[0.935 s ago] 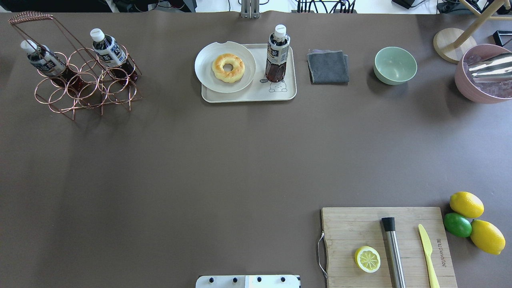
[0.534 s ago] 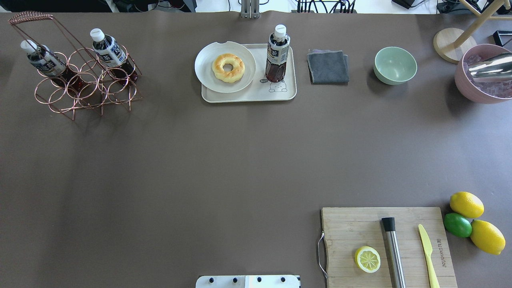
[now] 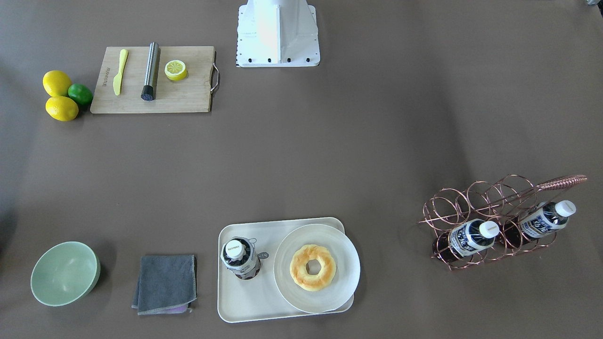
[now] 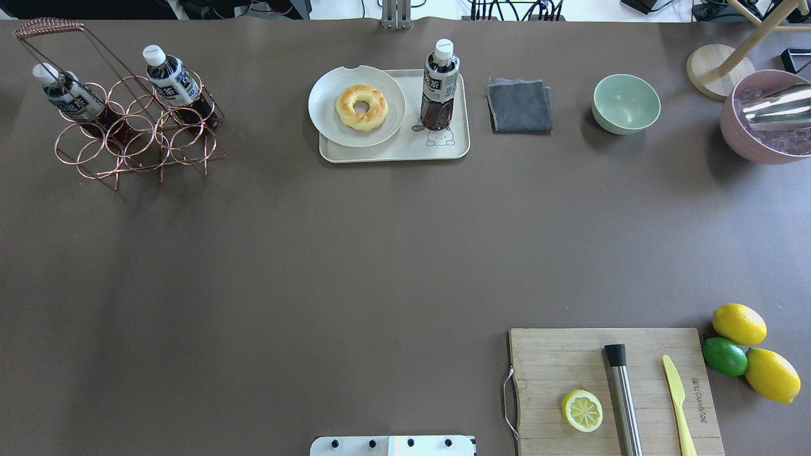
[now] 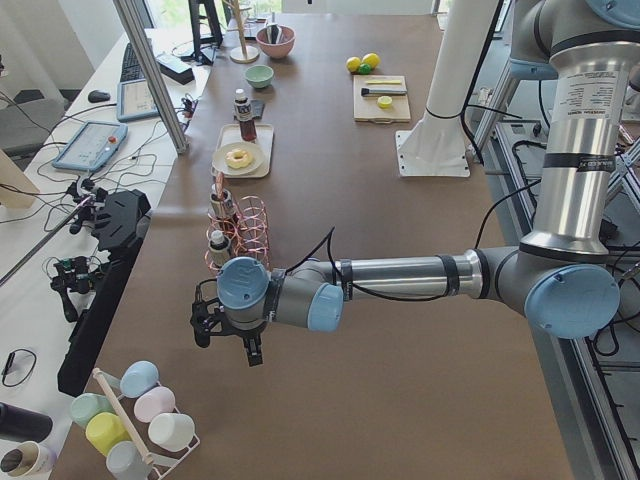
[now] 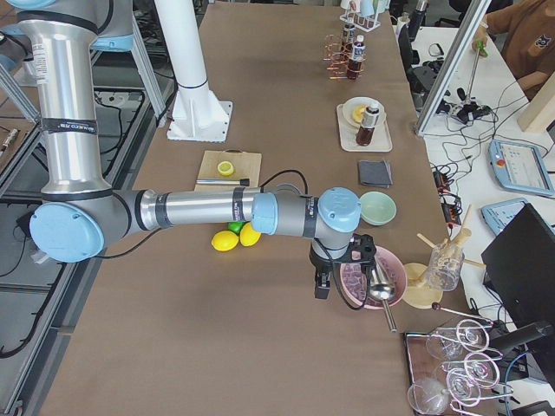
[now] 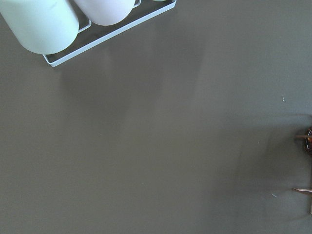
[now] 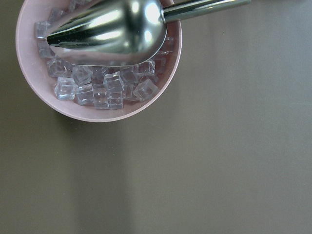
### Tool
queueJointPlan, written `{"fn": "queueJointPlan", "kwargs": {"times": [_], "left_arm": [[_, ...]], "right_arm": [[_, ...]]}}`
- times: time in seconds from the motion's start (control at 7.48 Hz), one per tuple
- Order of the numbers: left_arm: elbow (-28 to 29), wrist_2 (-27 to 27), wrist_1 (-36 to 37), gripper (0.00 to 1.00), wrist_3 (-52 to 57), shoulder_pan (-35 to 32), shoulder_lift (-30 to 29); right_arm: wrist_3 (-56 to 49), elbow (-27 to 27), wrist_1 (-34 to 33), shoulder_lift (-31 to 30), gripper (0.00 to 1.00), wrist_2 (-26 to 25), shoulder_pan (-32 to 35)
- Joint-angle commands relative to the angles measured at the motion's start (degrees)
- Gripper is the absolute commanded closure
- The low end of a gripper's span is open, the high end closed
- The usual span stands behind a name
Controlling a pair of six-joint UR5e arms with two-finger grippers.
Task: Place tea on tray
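One tea bottle (image 4: 439, 85) stands upright on the cream tray (image 4: 393, 154), at its right end beside the bear drawing; it also shows in the front view (image 3: 240, 259) on the tray (image 3: 245, 303). Two more tea bottles (image 4: 71, 96) (image 4: 174, 81) lean in the copper wire rack (image 4: 136, 142). My left gripper (image 5: 227, 347) hovers over bare table far from the tray, past the rack. My right gripper (image 6: 340, 279) hovers by the pink ice bowl (image 6: 373, 279). Both show only in side views; I cannot tell whether they are open or shut.
A white plate with a donut (image 4: 361, 106) covers the tray's left half. A grey cloth (image 4: 519, 106) and green bowl (image 4: 626, 103) lie to the tray's right. A cutting board (image 4: 557, 361) with lemon half, muddler and knife sits near right, by lemons and a lime.
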Motion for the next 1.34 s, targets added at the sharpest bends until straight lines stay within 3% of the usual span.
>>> {"fn": "queueJointPlan", "kwargs": {"times": [0.0,1.2], "left_arm": [[0.19,0.16,0.00,0.03,0.00,0.04,-0.43],[0.10,0.33,0.00,0.03,0.00,0.04,-0.43]], "right_arm": [[0.10,-0.02,0.02,0.19,0.00,0.24,0.07],[0.36,0.34,0.02,0.19,0.00,1.29,0.07]]}}
